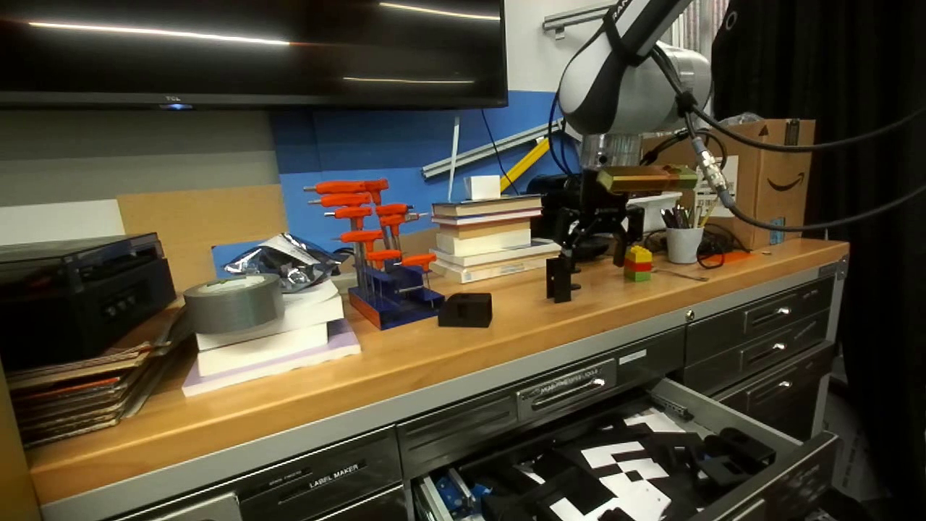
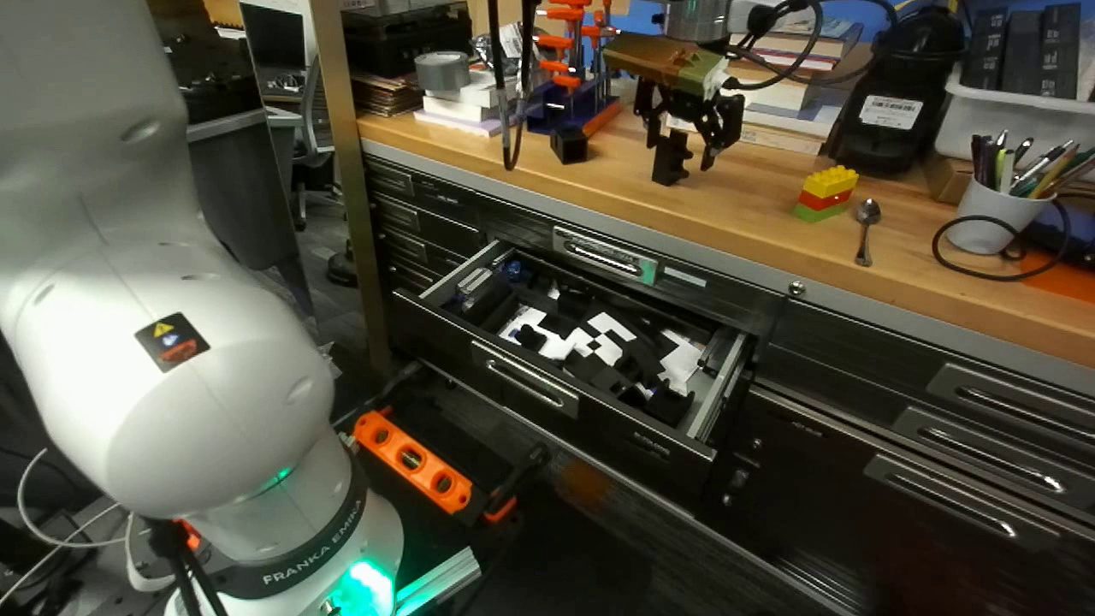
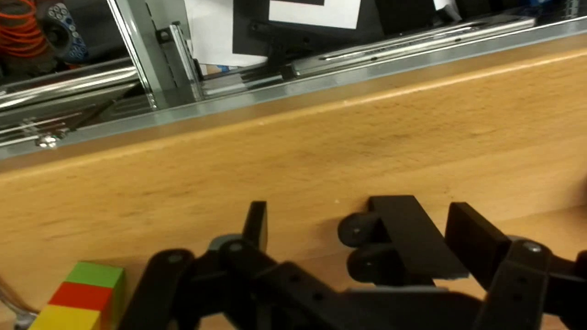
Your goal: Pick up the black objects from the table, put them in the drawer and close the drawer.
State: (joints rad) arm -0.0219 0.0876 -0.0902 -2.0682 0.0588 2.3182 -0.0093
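One pulled-out dark-grey metal drawer point(image 2: 599, 419) contains black pieces point(image 1: 749, 450). On the light-brown wooden table point(image 2: 736, 205): at left, one low matte-black box point(image 1: 465, 310); between spread jaws of the black gripper point(image 3: 360, 231), one upright matte-black block point(image 2: 667, 162).

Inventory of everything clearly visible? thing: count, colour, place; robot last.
table: 1, brown, below screen
screen: 1, black, above table
upright block: 1, black, on table
low box: 1, black, beside stand
stand: 1, blue, on table
tools: several, orange handles, in stand
open drawer: 1, dark grey, table front
loose pieces: several, black, in open drawer
shut drawers: several, dark grey, table front
books: 2 stacks, pale, on table
tape roll: 1, grey, on books
boxy device: 1, black, on flat pile
bricks: 1 stack, yellow/red/green, on table
spoon: 1, silver, beside bricks
pen cup: 1, white, on table
carton: 1, brown, behind pen cup
arm: 1, white, over table
gripper: 1, black, open, at upright block
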